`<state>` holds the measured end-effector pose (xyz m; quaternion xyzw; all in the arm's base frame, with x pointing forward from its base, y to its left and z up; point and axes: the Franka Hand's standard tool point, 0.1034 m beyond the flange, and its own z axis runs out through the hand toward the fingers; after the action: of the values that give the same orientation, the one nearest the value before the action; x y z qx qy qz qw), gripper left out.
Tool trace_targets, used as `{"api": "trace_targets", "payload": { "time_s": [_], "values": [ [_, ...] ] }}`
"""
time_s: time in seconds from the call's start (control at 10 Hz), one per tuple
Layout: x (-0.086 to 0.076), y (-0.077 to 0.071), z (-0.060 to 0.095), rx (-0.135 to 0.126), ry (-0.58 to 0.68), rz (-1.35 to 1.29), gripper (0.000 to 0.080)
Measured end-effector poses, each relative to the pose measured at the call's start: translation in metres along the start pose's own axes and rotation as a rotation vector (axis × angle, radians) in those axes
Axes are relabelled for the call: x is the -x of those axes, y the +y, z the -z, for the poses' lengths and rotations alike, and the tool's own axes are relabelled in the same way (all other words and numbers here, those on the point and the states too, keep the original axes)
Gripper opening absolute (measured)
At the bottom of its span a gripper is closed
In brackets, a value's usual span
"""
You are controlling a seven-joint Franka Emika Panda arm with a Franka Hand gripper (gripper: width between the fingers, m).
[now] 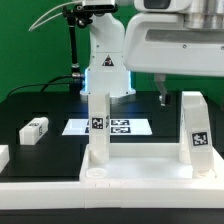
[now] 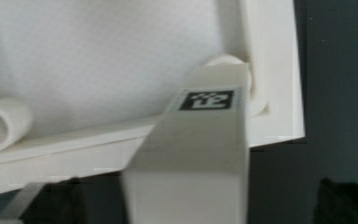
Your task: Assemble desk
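The white desk top (image 1: pixel 140 172) lies flat at the front of the exterior view, with two square legs standing on it: one (image 1: pixel 98 125) upright near the middle and one (image 1: pixel 192 130) leaning at the exterior view's right. My gripper (image 1: pixel 178 85) hangs open just above the right leg, and one dark finger (image 1: pixel 160 90) shows beside it. In the wrist view a tagged leg (image 2: pixel 202 140) rises from a corner of the rimmed top (image 2: pixel 105 60). It stands between the open gripper's (image 2: pixel 194 210) fingers without touching either. A round socket (image 2: pixel 2 125) shows on the top.
A loose tagged leg (image 1: pixel 33 128) lies on the black table at the exterior view's left, and another white piece (image 1: pixel 3 156) sits at the left edge. The marker board (image 1: pixel 118 126) lies behind the desk top. The robot's base (image 1: pixel 105 60) stands at the back.
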<state>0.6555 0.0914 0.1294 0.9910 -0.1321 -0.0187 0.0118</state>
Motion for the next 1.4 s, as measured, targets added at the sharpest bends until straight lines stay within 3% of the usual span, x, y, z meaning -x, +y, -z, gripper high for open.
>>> {"api": "trace_targets", "payload": {
  "time_s": [0.3, 0.5, 0.6, 0.7, 1.1, 1.4],
  "values": [
    [0.0028, -0.0052, -0.0071, 0.0, 0.001, -0.033, 0.0649],
    [0.0028, -0.0051, -0.0075, -0.001, 0.0, -0.054, 0.0392],
    [0.0024, -0.0053, -0.0072, -0.001, 0.003, -0.147, 0.0392],
    [0.0023, -0.0052, -0.0072, -0.002, 0.002, -0.204, 0.029],
    [0.0024, -0.0051, -0.0073, -0.002, 0.002, -0.491, 0.029],
    [0.0047, -0.012, -0.0078, -0.03, 0.043, -0.844, 0.0291]
  ]
}}
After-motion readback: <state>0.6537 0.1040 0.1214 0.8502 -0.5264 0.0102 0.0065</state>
